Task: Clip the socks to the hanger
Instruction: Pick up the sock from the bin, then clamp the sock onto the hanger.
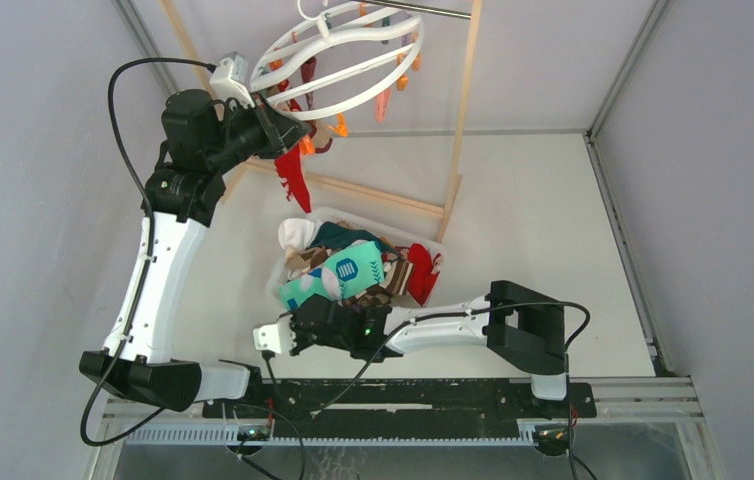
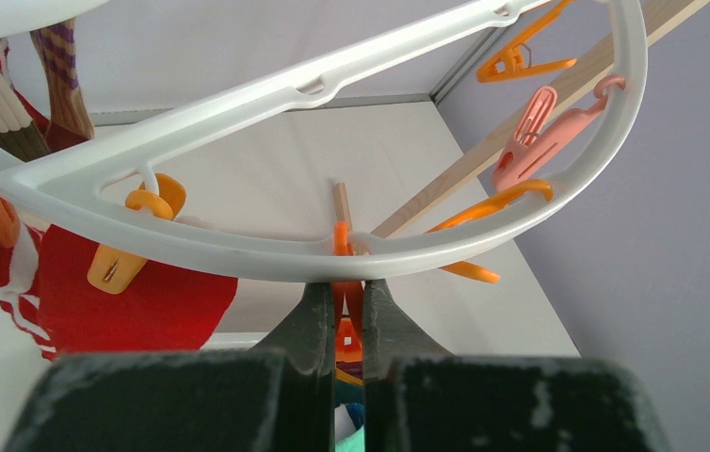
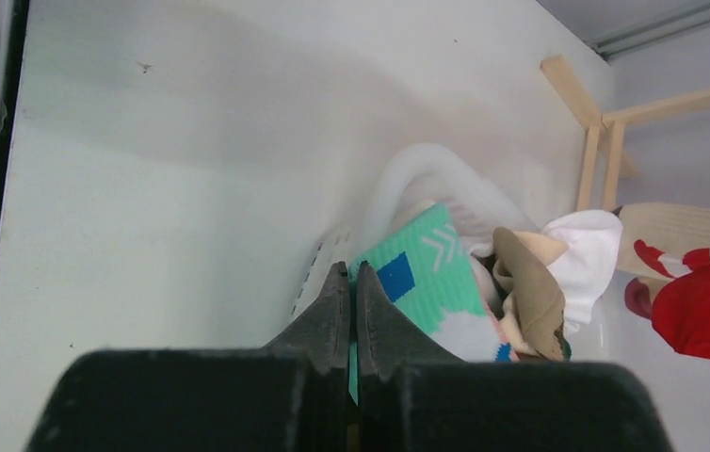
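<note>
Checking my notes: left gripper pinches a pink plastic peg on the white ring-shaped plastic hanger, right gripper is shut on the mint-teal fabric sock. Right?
Not quite: in the left wrist view the left gripper pinches an orange plastic peg, not a pink one, on the white ring-shaped plastic hanger. The right gripper is indeed shut on the mint-teal fabric sock.

On my feed the white surface [image 1: 543,200] fills the middle of the overhead view, matte and evenly lit, with only soft shadows. Plain grey walls close it in: a left wall [image 1: 33,150] at 9 o'clock, a right wall [image 1: 733,150] at 3, a paler back wall [image 1: 553,60] at 12. A metal rail [image 1: 621,230] edges the surface at 3 o'clock. A pale wooden pole frame [image 1: 463,110] stands at 12 o'clock, its base bar resting on the surface.
</note>
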`<state>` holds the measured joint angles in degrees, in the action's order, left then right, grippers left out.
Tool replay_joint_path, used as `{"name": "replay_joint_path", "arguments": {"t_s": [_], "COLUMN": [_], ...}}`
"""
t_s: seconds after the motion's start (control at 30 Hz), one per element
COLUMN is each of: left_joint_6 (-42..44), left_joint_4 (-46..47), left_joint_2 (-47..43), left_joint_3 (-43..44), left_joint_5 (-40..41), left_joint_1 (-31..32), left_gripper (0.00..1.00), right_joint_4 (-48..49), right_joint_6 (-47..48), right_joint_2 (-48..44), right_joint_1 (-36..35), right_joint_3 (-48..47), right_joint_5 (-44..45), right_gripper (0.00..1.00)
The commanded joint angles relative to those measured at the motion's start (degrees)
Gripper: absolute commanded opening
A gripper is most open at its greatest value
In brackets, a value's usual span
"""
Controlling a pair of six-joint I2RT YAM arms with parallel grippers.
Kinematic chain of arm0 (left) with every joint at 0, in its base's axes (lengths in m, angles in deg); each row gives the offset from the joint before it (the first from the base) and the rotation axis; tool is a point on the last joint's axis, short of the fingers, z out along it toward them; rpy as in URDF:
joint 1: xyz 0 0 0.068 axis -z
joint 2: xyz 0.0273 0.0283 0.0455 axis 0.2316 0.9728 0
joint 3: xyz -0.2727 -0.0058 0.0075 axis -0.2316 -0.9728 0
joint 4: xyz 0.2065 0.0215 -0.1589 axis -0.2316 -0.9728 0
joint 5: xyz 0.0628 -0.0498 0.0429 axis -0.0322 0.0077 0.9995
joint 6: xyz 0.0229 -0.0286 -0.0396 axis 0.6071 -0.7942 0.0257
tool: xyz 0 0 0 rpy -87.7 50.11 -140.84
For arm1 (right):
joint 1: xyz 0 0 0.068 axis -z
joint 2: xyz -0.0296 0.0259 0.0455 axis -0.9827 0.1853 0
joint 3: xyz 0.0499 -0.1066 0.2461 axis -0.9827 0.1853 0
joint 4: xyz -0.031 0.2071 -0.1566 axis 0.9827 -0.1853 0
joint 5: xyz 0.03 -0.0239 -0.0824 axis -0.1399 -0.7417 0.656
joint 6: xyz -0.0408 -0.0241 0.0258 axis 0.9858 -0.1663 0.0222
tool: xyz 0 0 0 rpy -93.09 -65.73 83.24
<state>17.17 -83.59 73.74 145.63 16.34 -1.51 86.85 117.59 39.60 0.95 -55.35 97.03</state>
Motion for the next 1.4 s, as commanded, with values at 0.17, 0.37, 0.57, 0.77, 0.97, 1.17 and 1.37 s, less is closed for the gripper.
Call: {"name": "replay_joint_path", "arguments": {"t_s": [0.17,0.37,0.57,0.77,0.97,1.17,1.37], "left_joint_6": [1.73,1.91,1.15,0.64,-0.21,-0.58,-2.04], "left_joint_4": [0.68,0.58,0.95,1.44,1.89,2.11,2.76], "left_joint_2": [-1.8,-1.65,-1.46,-1.41,-1.22,-1.28,-1.03], "left_joint_3": [2.19,2.2,2.4,2.24,1.83,1.36,1.43], "left_joint_5": [-1.44,-1.41,-1.47,-1.79,-2.12,-2.59,-2.92], "left_joint_1": [-0.16,-0.17,-0.19,-0.12,-0.07,-0.02,-0.01], "left_gripper": [0.0,0.0,0.0,0.0,0.0,0.0,0.0], "right_joint_4": [3.83,5.36,8.2,14.45,19.5,21.98,23.58], "right_joint_6": [-13.09,-25.29,-35.49,-44.62,-47.64,-49.61,-47.78], "right_joint_2": [-12.39,-20.49,-24.32,-26.57,-25.85,-25.9,-26.0], "right_joint_1": [5.94,12.49,18.89,24.05,25.09,24.76,23.45], "right_joint_3": [-2.17,-0.51,1.37,3.13,3.17,3.19,1.49], "right_joint_5": [-2.29,-4.74,-3.89,-2.13,-2.54,-2.91,-0.44], "right_gripper": [0.0,0.0,0.0,0.0,0.0,0.0,0.0]}}
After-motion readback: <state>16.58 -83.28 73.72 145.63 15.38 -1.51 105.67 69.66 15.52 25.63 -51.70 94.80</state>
